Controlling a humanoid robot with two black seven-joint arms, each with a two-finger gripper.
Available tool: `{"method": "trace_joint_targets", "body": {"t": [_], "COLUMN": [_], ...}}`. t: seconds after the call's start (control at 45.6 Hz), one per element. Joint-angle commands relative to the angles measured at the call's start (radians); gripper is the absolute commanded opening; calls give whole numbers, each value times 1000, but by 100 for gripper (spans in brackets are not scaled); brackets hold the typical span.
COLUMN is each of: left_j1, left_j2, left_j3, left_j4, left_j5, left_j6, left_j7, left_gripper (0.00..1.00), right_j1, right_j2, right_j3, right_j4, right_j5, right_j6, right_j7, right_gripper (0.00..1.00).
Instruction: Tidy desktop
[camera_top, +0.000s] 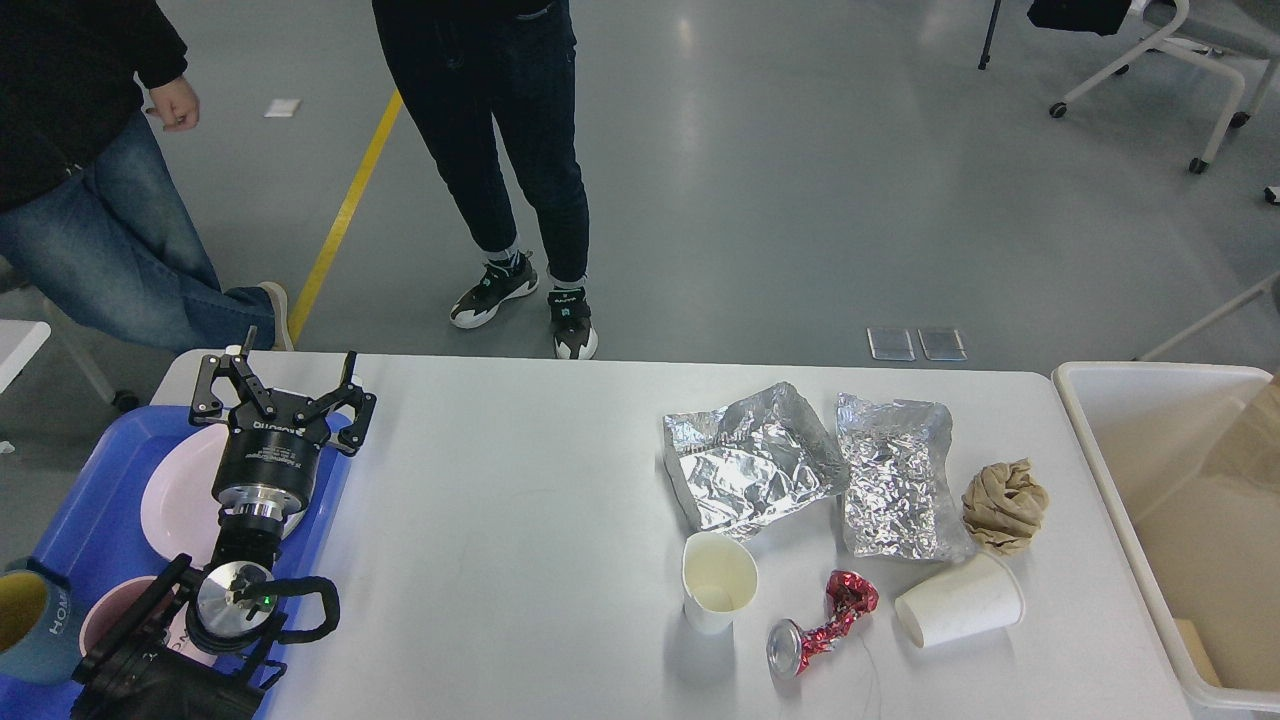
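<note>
Fingers (345, 385) splayed above blue tray (90, 520)

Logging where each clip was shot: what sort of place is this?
Probably an indoor lab or office test area: grey polished floor with a yellow line, a wheeled office chair, and bystanders' legs beside the white desktop.

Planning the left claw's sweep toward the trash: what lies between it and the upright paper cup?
Only bare desktop between the left claw and the upright paper cup, per the head view.
</note>
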Motion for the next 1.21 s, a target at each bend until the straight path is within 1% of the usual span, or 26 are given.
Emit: {"method": "trace_joint_targets", "body": {"t": [0.0, 0.11, 0.197, 0.219, 0.351, 0.395, 0.439, 0.504, 0.592, 0.702, 0.789, 0.921, 1.184], "left_j1": [0, 0, 0, 0, 0, 0, 0, 0, 0, 0, 0, 0, 0], "left_j2": [-1, -1, 0, 0, 0, 0, 0, 0, 0, 0, 0, 0, 0], "left_j3": [0, 0, 0, 0, 0, 0, 0, 0, 0, 0, 0, 0, 0], "left_j4": [0, 0, 0, 0, 0, 0, 0, 0, 0, 0, 0, 0, 0], "left_j5": [-1, 0, 1, 1, -1, 1, -1, 1, -1, 0, 0, 0, -1], "left_j6": [0, 0, 0, 0, 0, 0, 0, 0, 0, 0, 0, 0, 0], "left_j7": [0, 0, 0, 0, 0, 0, 0, 0, 0, 0, -2, 0, 0], "left_gripper": [96, 96, 96, 96, 96, 96, 96, 96, 96, 96, 96, 96, 96], "right_j1": [-267, -471, -640, -706, -968, -1048, -1113, -1188, -1286, -1395, -1415, -1421, -1452], "right_j2": [-16, -18, -9, -5, 27, 57, 96, 155, 234, 315, 349, 392, 407], "right_j3": [183, 321, 427, 470, 624, 662, 688, 727, 789, 869, 894, 886, 902], "right_j4": [-213, -375, -484, -515, -607, -639, -675, -754, -876, -979, -986, -989, -991], "right_j5": [-2, -2, 1, 0, 0, 0, 0, 1, 4, 9, 9, 9, 9], "right_j6": [-3, -20, -84, -129, -394, -455, -492, -517, -522, -549, -577, -580, -586], "right_j7": [2, 2, 2, 2, 6, 8, 6, 8, 8, 11, 11, 11, 9], "right_gripper": [0, 0, 0, 0, 0, 0, 0, 0, 0, 0, 0, 0, 0]}}
